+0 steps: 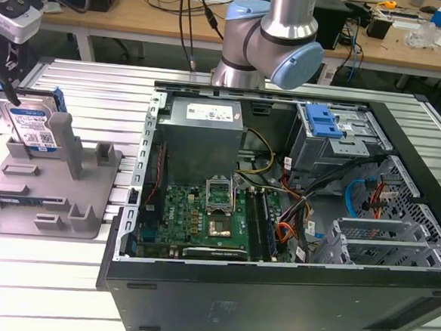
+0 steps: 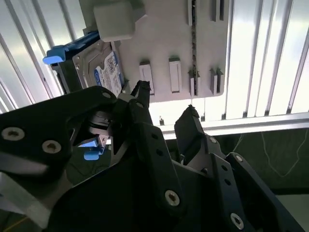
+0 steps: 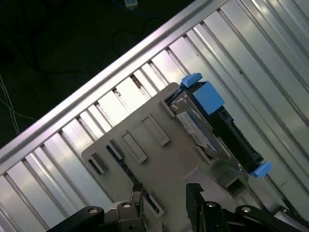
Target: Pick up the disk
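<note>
- No word, number or sign can be made out anywhere.
- The disk [image 1: 24, 108] stands on the grey stand [image 1: 51, 199], to the exterior view's left of the computer case [image 1: 272, 294]. It carries a white-and-blue sticker [image 1: 37, 131] with barcode stripes, and the print is too small to read.
- In both wrist views the same sticker on the disk is unreadable [image 2: 110, 72] [image 3: 195, 129].
- Inside the computer case, the power supply [image 1: 200, 137] has a white label [image 1: 209, 113] with dark lines of print, too fine to read.

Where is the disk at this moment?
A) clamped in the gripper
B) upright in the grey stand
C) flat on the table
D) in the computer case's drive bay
B: the disk stands on edge in the grey stand, and the open gripper holds nothing.
</note>
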### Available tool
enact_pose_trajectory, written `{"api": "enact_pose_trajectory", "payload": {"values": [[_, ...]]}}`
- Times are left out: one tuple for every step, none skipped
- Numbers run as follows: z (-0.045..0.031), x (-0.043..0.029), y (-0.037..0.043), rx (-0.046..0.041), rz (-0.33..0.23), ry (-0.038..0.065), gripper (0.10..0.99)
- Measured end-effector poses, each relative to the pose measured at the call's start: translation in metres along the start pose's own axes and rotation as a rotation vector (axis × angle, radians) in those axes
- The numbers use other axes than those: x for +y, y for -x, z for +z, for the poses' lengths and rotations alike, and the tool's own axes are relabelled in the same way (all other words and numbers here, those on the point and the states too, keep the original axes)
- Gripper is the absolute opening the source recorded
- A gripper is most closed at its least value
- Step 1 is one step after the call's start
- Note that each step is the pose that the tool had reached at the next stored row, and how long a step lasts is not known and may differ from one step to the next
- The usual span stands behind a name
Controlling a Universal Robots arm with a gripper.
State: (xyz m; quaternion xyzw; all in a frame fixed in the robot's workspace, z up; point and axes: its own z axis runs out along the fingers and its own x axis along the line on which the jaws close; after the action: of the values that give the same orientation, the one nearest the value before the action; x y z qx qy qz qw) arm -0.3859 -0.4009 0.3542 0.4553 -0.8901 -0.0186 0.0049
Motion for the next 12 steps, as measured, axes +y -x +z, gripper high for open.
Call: {"api": "enact_pose_trajectory", "payload": {"values": [[0.0,0.0,0.0,0.001,-0.027,0.0,0.482],[0.0,0.0,0.0,0.0016,-0.044,0.0,0.482],[0.0,0.0,0.0,0.0024,-0.063,0.001,0.482],[0.0,0.0,0.0,0.003,-0.081,0.001,0.482],[0.0,0.0,0.0,0.0041,-0.108,0.001,0.482],[0.0001,0.0,0.0,0.0049,-0.13,0.001,0.482],[0.0001,0.0,0.0,0.0055,-0.148,0.001,0.482],[0.0001,0.0,0.0,0.0069,-0.185,0.001,0.482],[0.0001,0.0,0.0,0.0083,-0.222,0.002,0.482],[0.0002,0.0,0.0,0.0095,-0.255,0.002,0.482],[0.0002,0.0,0.0,0.0113,-0.301,0.002,0.482],[0.0003,0.0,0.0,0.0127,-0.338,0.003,0.482]]}}
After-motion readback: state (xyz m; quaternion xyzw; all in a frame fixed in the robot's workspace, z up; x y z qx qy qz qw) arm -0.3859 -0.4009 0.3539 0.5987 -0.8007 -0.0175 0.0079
